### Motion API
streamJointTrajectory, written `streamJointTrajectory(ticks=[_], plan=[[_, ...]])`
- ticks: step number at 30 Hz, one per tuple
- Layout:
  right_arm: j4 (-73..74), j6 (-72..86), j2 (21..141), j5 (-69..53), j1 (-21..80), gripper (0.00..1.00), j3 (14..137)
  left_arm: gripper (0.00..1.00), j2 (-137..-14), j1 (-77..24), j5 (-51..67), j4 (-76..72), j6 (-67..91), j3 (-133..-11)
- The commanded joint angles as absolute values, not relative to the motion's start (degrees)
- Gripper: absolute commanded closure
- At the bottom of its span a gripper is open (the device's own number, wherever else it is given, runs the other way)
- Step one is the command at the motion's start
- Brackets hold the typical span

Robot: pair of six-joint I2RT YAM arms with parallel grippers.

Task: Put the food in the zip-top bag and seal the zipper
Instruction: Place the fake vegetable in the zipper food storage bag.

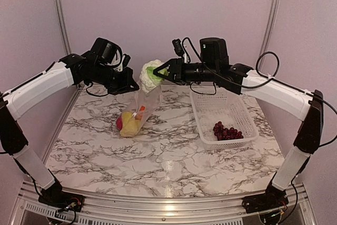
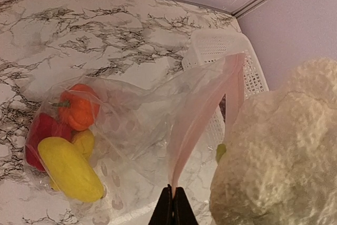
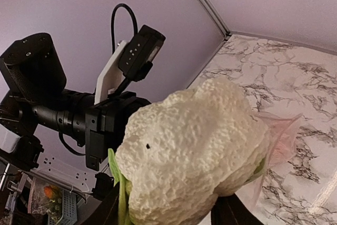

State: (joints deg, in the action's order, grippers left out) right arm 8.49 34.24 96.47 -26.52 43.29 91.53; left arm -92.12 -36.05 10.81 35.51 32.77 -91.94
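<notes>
The top external camera sits high at the near side. It faces forward and down over the whole table [image 1: 168, 156] from a distance. The left wrist camera looks past the left gripper [image 2: 172, 196], close on the zip-top bag [image 2: 147, 125]. The right wrist camera is nearly against the cauliflower [image 3: 189, 146], facing the left arm [image 3: 63, 114]. All three views share the cauliflower and the zip-top bag.

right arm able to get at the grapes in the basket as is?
Probably not yet. The grape bunch lies uncovered in the open basket on that arm's side, so the way looks free, but the right end effector is full: it grips the cauliflower by the zip-top bag mouth.
</notes>
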Motion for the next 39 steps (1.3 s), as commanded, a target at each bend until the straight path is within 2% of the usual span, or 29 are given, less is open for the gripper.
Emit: streamJointTrajectory(ticks=[1,17,28,39], plan=[[6.37,34.99,98.44,-27.11,45.51,0.53,95.51,1.00,-90.81,-35.68,11.87,33.61,34.77,-94.30],[12.78,33.84,99.52,-24.99,45.94,0.54,95.24,1.00,-87.89,-35.68,10.21,32.03,36.91,-94.31],[26.06,32.63,107.61,-21.87,47.00,0.53,106.95,1.00,-87.82,-35.71,9.81,30.85,37.44,-94.33],[30.10,32.67,108.59,-22.53,47.00,0.52,109.03,1.00,-85.33,-35.68,5.32,29.20,37.97,-92.75]])
